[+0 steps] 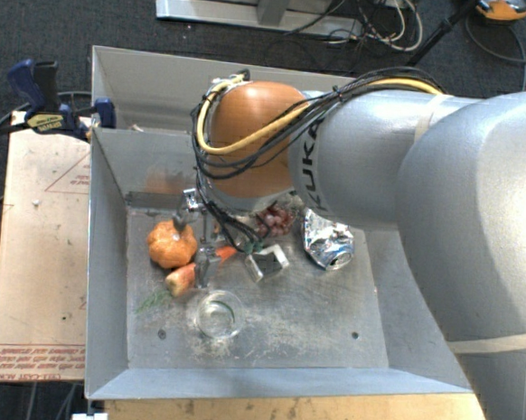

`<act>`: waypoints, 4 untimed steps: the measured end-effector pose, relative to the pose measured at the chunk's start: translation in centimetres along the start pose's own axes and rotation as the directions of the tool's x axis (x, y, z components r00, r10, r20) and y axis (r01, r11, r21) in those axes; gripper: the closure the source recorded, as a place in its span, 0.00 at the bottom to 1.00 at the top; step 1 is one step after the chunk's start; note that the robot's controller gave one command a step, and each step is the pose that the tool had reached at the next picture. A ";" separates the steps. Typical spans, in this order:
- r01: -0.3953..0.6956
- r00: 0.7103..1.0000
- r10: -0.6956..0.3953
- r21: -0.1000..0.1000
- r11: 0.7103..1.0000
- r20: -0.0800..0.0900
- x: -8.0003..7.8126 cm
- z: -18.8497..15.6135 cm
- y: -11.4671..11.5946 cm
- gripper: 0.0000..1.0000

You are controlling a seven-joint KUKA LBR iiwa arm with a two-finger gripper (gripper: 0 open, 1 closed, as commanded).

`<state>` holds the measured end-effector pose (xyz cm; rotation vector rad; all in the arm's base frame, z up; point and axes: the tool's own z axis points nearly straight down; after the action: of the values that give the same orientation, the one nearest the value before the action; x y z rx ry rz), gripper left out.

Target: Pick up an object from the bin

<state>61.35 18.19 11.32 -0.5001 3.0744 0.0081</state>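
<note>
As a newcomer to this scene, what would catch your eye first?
The silver arm reaching in from the right, its gripper down beside a round orange fruit at the left of the bin. Next, crumpled silver foil right of centre and a clear cup near the front.

One camera looks steeply down on the grey bin [308, 330] from above its near rim, fairly close; the arm [447, 174] reaches in from the frame's right.

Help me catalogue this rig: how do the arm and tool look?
The arm is thick, rounded and silver-grey, with dark KUKA lettering. An orange dome covers the wrist, looped by black and yellow cables. Its tool is small grey metal.
</note>
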 end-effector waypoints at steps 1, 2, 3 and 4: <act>-0.240 0.971 0.240 -0.001 0.971 0.009 -1.7 1.1 0.3 0.00; 0.227 0.974 -0.227 -0.002 0.974 -0.004 0.4 3.2 1.6 1.00; 0.234 0.972 -0.234 0.000 0.972 -0.001 0.5 3.3 1.7 1.00; 0.231 0.973 -0.231 -0.002 0.973 -0.008 0.5 3.0 1.7 1.00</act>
<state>60.37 19.67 8.32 -0.8570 3.0027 0.0027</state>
